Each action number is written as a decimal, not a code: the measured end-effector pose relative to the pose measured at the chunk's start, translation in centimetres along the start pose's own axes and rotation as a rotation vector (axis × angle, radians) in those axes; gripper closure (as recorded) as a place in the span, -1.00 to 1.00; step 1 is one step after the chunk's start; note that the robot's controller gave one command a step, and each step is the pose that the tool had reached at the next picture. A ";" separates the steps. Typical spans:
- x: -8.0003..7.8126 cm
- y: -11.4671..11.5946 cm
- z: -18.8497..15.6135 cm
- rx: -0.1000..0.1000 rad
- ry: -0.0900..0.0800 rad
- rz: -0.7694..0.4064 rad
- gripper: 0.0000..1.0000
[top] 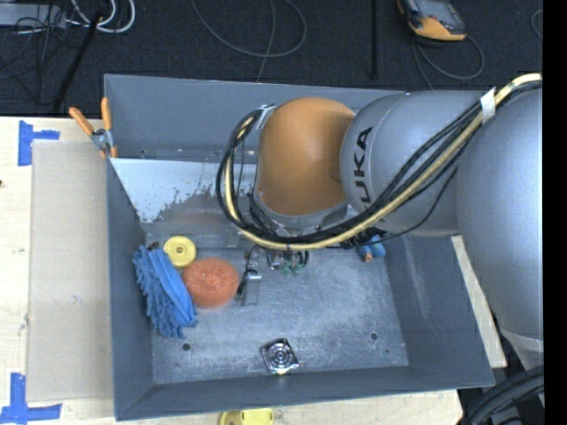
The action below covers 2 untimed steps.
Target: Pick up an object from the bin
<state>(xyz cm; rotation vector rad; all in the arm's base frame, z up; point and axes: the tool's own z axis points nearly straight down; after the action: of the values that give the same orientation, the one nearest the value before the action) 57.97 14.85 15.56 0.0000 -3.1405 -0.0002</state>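
Metal piece [279, 355] lies nearest, alone. Beyond it, the end effector [249, 286] sits just beside the orange scrubber ball [211, 282], left of centre; apart or together, I cannot tell. Closing off-centre, it could push the ball into the blue cloth [162, 293].

Blue rag [164, 295], yellow disc [180, 251], small metal piece [280, 356]

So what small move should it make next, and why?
Probably a small shift toward the view's left, to centre the gripper over the fuzzy orange ball. The gripper is down in the bin, at that ball's right edge rather than above it. The yellow disc and blue mop-like bundle lie farther left, so the ball is nearest.
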 end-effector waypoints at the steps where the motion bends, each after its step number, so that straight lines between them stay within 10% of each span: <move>1: -0.1 0.8 3.6 0.000 -0.004 -0.068 -1.00; 2: 0.3 1.0 7.2 0.000 -0.002 -0.276 -1.00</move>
<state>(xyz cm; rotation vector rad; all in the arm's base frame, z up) 57.68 15.88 8.36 0.4320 -3.1123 0.0002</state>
